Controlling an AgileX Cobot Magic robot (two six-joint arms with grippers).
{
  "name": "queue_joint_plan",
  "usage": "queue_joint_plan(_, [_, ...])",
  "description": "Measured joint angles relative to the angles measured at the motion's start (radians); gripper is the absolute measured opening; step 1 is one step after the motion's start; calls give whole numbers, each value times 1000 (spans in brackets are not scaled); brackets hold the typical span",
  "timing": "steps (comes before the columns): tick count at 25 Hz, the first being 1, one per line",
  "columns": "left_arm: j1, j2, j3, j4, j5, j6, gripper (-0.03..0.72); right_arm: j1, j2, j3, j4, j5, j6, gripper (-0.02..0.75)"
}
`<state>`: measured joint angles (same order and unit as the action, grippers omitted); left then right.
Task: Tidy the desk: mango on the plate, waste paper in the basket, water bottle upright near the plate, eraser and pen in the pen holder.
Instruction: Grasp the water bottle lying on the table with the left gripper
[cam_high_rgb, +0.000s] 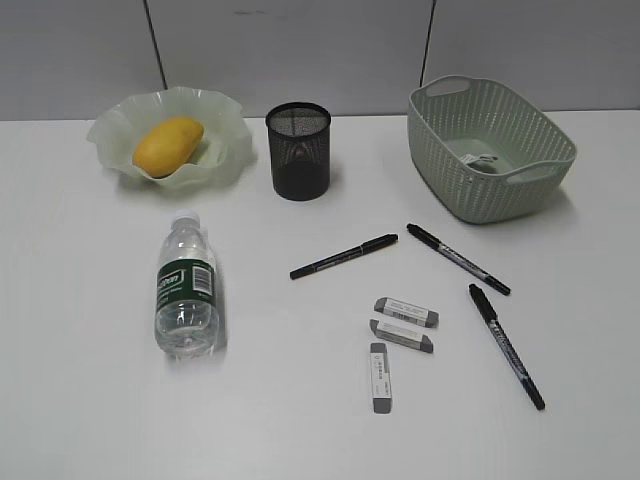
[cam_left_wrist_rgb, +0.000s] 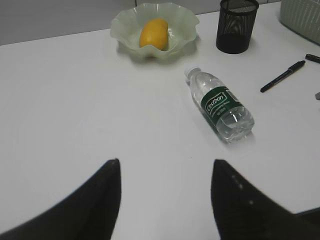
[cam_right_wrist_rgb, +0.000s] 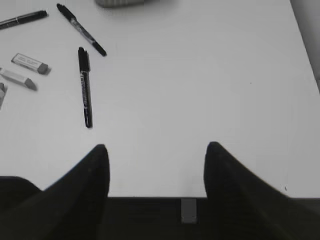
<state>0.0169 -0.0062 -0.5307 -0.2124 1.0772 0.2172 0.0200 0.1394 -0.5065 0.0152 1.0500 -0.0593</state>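
Note:
The mango (cam_high_rgb: 168, 145) lies in the plate (cam_high_rgb: 235, 150) at the back left of the desk (cam_high_rgb: 90, 400). In front of it the water bottle (cam_high_rgb: 187, 290) is on its side, cap toward the plate. The pen holder (cam_high_rgb: 298, 150) stands at mid back. Waste paper (cam_high_rgb: 480, 160) sits inside the basket (cam_high_rgb: 500, 200). Three pens (cam_high_rgb: 343, 257) (cam_high_rgb: 458, 259) (cam_high_rgb: 506, 345) and three erasers (cam_high_rgb: 406, 311) (cam_high_rgb: 401, 335) (cam_high_rgb: 380, 377) lie loose. My left gripper (cam_left_wrist_rgb: 166, 162) hangs open over bare desk short of the bottle (cam_left_wrist_rgb: 220, 105). My right gripper (cam_right_wrist_rgb: 157, 146) is open near the desk's front edge, right of a pen (cam_right_wrist_rgb: 85, 87).
A grey panel wall runs behind the desk. Bare white surface spreads across the front left and the far right of the desk. Neither arm shows in the exterior view.

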Motion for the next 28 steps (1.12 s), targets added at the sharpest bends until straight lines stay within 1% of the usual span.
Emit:
queue_joint_plan(6, [0, 0, 0, 0, 0, 0, 438, 0, -142, 0, 1, -1, 0, 477])
queue_joint_plan(28, [0, -1, 0, -1, -1, 0, 436, 0, -149, 1, 16, -4, -4, 476])
